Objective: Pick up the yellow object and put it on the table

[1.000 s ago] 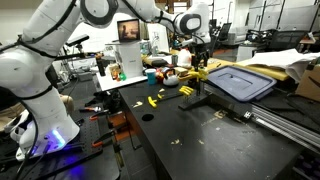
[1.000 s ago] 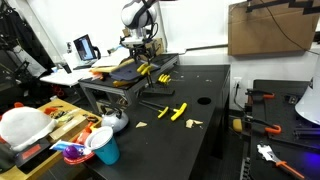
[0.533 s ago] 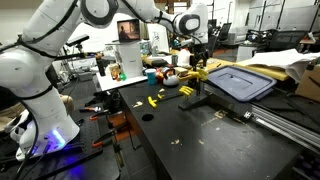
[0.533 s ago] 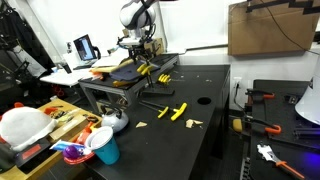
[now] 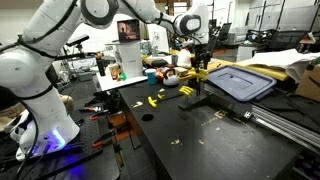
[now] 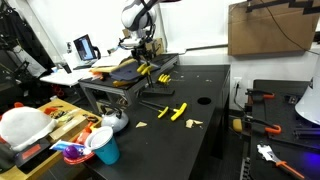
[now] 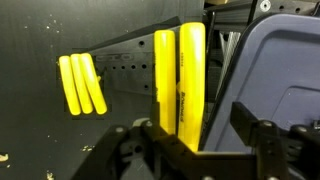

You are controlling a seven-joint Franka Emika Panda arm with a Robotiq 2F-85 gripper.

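The yellow object (image 7: 180,75) shows in the wrist view as long yellow bars standing side by side, one with dark print. Its dark shaft is not visible. It lies on a raised metal stand next to a grey-blue bin (image 7: 275,70). My gripper (image 7: 197,140) is open, with its fingers on either side of the object's near end and not closed on it. In both exterior views the gripper (image 5: 201,62) (image 6: 143,56) hangs just over the yellow object (image 5: 200,72) (image 6: 146,69). The black table (image 5: 200,140) (image 6: 190,145) lies below the stand.
Smaller yellow pieces lie on the table (image 5: 155,100) (image 6: 178,111) (image 7: 80,85). A mustard cloth (image 5: 270,68) lies under the bin (image 5: 240,82). The table has a round hole (image 6: 203,100). A cluttered white desk (image 5: 130,78) and a laptop (image 6: 85,47) stand behind.
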